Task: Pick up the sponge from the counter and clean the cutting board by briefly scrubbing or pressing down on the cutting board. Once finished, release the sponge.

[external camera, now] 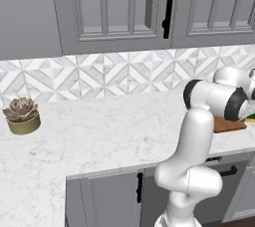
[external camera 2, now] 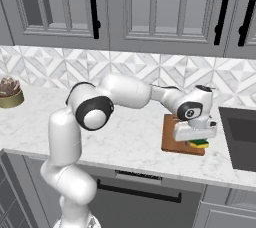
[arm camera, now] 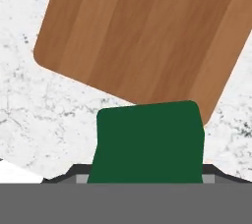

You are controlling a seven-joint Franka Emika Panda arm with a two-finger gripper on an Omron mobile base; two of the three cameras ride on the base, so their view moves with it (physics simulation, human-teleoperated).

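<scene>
One sponge (external camera 2: 200,143), dark green over yellow, pinched in the tool (external camera 2: 198,141) just over the near right corner of the cutting board (external camera 2: 172,137), seen from the right base camera. Fingertips themselves hidden behind the sponge in the hand camera, so grip judged from the block sitting square between them at the bottom edge. Green top (arm camera: 149,142) overlapping the board's lower edge (arm camera: 142,31); touching or hovering over the wood, cannot tell. Board lying flat on the white marble surface (external camera 2: 125,137), its right part masked by the wrist. From the left base camera, only a reddish sliver of board (external camera: 230,125) past the forearm, sponge cut off at the frame edge. Far left of the board, near the tiled wall, a small potted succulent (external camera: 21,115).
</scene>
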